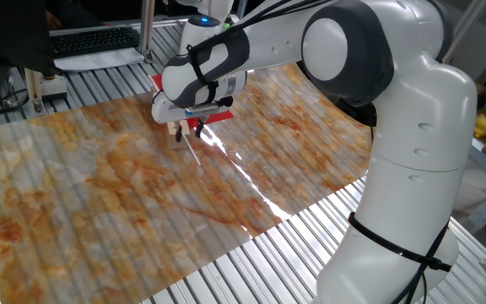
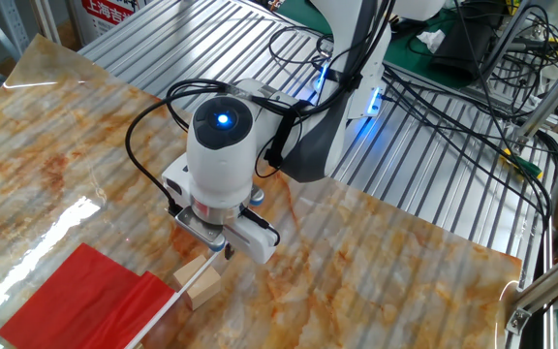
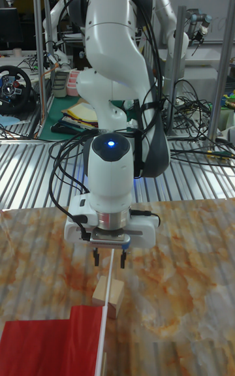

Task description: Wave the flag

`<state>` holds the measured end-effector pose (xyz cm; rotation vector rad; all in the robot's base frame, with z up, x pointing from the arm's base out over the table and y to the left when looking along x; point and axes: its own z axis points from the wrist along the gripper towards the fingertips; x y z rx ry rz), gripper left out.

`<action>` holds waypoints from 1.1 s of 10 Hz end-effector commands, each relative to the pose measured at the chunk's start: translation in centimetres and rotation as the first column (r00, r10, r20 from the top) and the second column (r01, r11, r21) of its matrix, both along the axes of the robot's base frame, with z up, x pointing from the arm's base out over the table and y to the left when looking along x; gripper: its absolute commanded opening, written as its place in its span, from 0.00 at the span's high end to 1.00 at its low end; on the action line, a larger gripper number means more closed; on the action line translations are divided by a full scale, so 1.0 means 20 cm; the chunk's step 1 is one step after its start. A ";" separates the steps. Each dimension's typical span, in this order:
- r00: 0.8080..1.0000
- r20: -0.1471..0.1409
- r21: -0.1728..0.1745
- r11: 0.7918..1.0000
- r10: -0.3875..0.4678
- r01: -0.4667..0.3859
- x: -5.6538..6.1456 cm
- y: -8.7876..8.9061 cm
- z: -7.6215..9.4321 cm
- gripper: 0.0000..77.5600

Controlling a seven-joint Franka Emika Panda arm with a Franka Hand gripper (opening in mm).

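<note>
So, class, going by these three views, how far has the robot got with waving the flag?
Done: the gripper hangs right over the flag's stick, fingers either side of it.
In hand: the grasp. The jaws look open, not yet closed on the stick.
Left: gripping, lifting and waving. The flag lies on the table, its stick propped on a wooden block.
</note>
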<state>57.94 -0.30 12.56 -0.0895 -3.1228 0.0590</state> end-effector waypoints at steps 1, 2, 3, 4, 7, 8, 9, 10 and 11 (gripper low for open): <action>1.000 0.004 0.012 1.000 -0.007 0.007 0.00 0.00 -0.01 0.00; 1.000 0.004 0.012 1.000 -0.007 0.007 0.00 0.00 -0.01 0.00; 1.000 0.004 0.012 1.000 -0.007 0.007 0.00 0.00 -0.01 0.00; 1.000 0.004 0.012 1.000 -0.007 0.007 0.00 0.00 -0.01 0.00; 1.000 0.004 0.012 1.000 -0.007 0.007 0.00 0.00 -0.01 0.00; 0.999 -0.029 0.013 1.000 0.019 -0.019 0.00 0.01 -0.05 0.00; 0.999 -0.029 0.013 1.000 0.018 -0.018 0.00 0.01 -0.06 0.00; 0.999 -0.032 0.011 1.000 0.019 -0.019 0.00 0.01 -0.06 0.00; 0.999 -0.035 0.010 1.000 0.023 -0.023 0.00 0.01 -0.07 0.00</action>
